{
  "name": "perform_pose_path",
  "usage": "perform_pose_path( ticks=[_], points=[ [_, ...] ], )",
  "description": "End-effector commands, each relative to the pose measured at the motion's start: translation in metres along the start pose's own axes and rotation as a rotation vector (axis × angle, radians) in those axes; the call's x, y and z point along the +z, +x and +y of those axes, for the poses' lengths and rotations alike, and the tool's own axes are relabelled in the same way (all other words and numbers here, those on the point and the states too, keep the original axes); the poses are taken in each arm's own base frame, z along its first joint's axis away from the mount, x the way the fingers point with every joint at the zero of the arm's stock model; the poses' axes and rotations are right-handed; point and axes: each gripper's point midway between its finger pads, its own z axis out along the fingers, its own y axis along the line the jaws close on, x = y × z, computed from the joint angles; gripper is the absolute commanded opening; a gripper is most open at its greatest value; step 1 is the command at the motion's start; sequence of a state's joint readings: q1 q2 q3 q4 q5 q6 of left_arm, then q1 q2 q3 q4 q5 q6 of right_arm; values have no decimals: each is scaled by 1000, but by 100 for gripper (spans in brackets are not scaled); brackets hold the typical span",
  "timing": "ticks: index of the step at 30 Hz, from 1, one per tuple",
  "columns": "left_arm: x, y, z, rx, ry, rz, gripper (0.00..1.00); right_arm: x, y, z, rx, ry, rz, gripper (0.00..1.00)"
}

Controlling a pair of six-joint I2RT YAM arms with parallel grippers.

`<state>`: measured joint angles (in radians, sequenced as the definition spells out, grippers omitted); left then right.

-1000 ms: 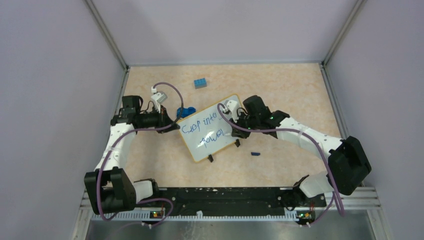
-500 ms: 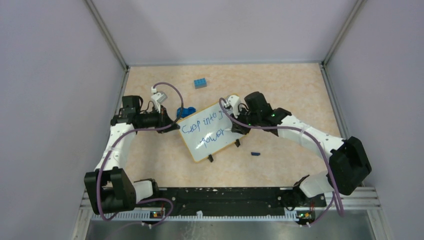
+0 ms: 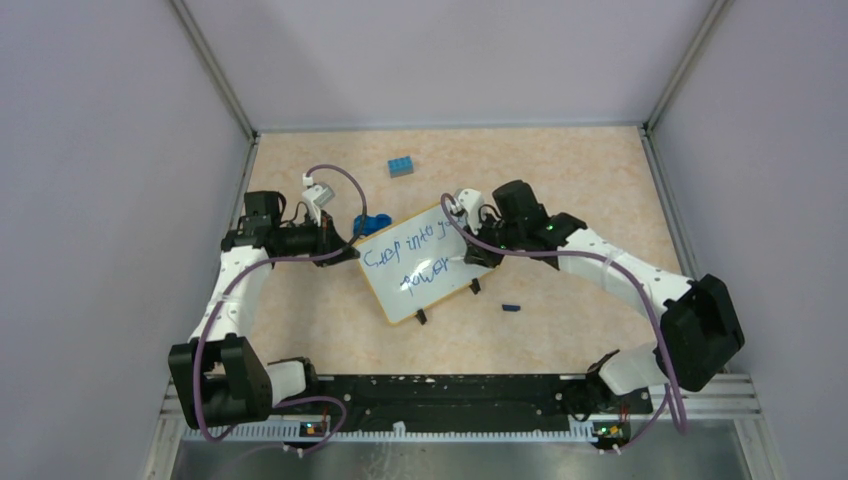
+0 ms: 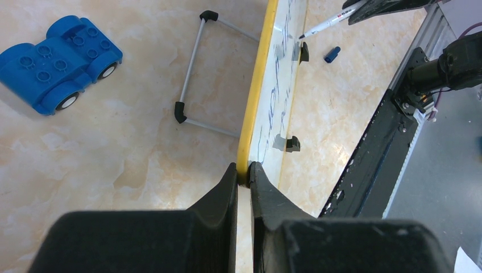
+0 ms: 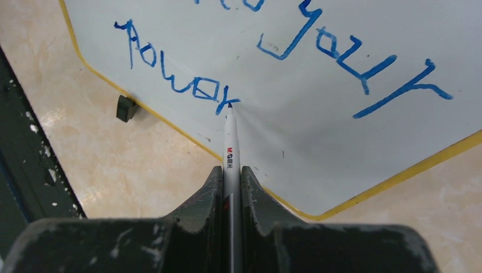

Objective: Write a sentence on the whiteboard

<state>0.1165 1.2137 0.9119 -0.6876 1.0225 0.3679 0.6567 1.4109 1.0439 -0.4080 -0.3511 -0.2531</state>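
Your left gripper (image 4: 243, 170) is clamped on the yellow rim of the whiteboard (image 3: 432, 290) at its left edge, jaws pinched tight with only the rim between them, and your right gripper (image 5: 231, 170) is squeezed together on the marker (image 5: 229, 136), the barrel sticking out past the fingertips. Under it all sits the beige table (image 3: 580, 190). Near the middle of it, the whiteboard lies skewed between your two arms, with its black clip feet (image 4: 292, 143) on the near edge and a wire stand (image 4: 193, 74) showing on its back side. Across it runs the sentence (image 5: 187, 85) in blue, two lines: the upper one ends in "your", the lower one reads "power". The marker tip is just off the board near the end of that last "r". Just beyond the board's far-left corner you have a blue toy car (image 4: 59, 54), farther back a blue brick (image 3: 401, 166), and off the board's near-right side a small blue marker cap (image 3: 511, 307) lies on the table.
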Motion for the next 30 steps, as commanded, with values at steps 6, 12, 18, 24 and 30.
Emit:
perform_pose_path(
  ticks=[6,12,18,24,30],
  points=[
    [2,8,7,20,-29,27,1,-46,-52,26,-83,-117,-134,0],
    [1,8,4,27,-25,21,1,-44,-36,15,-83,-47,-95,0],
    [1,8,2,35,-26,18,0,-28,-14,-2,-70,31,-38,0],
    [1,8,4,33,-27,20,0,-16,-2,-13,-67,66,1,0],
    [2,9,5,31,-28,23,0,-8,0,-19,-66,82,10,0]
  ],
)
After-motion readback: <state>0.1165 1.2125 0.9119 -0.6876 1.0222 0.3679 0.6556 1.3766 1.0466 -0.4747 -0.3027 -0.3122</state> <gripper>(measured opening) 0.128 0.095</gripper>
